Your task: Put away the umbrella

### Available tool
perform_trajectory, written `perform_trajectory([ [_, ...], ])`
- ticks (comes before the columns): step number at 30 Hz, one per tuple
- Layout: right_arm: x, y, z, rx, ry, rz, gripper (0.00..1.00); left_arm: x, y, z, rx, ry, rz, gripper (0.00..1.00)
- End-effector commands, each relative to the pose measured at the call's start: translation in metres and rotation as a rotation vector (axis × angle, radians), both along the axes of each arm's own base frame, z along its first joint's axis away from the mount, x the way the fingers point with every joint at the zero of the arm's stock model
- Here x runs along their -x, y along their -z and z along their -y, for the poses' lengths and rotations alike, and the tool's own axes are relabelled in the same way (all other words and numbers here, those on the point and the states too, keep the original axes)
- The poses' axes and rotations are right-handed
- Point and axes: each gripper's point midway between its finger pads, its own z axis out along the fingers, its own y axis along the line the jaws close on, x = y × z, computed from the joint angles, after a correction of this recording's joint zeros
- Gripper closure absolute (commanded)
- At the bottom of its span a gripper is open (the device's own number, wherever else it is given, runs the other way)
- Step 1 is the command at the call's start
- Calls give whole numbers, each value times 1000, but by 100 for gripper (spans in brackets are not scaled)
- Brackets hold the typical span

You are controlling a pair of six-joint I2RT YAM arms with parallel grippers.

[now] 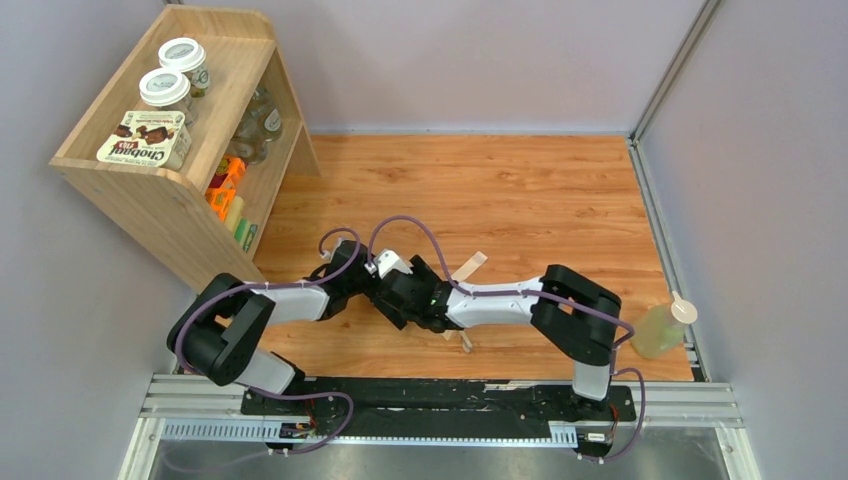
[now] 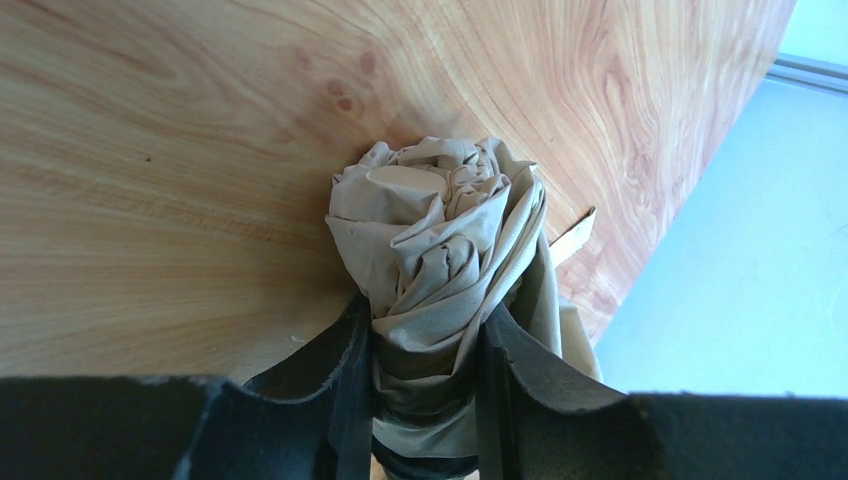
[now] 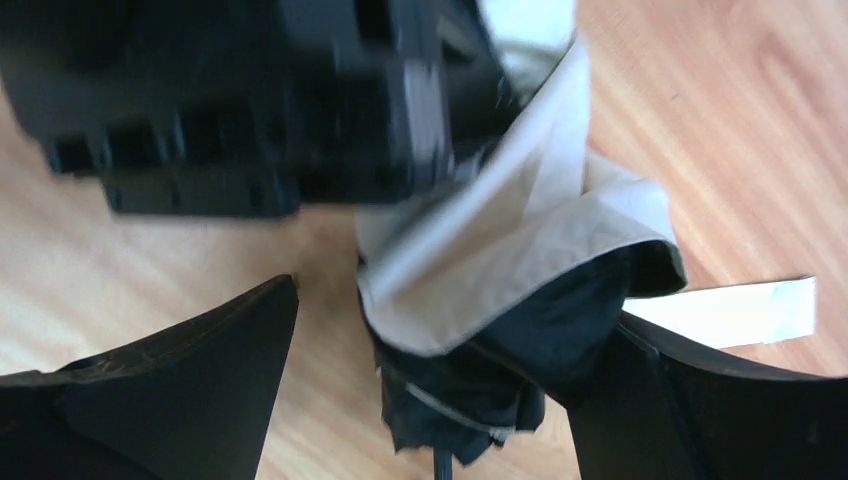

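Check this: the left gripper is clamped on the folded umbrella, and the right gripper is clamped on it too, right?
Not quite. The left gripper is clamped on the umbrella, but the right gripper stands open around it, as the right wrist view shows.

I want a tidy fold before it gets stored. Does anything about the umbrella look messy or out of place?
Yes. The umbrella, clamped in the left pincer, is only loosely bunched, its canopy crumpled in uneven folds. Its closure strap sticks out sideways unfastened, and black lining spills below the beige fabric.
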Motion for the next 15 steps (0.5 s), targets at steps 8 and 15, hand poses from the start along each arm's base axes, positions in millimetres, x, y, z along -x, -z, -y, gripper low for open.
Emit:
perform_trajectory([
  [8,-43,24,6,161,154,217,65,93,74,-50,-288,12,-397,100],
  [15,-14,64,30,22,111,-28,100,86,55,-54,-298,10,-320,96],
])
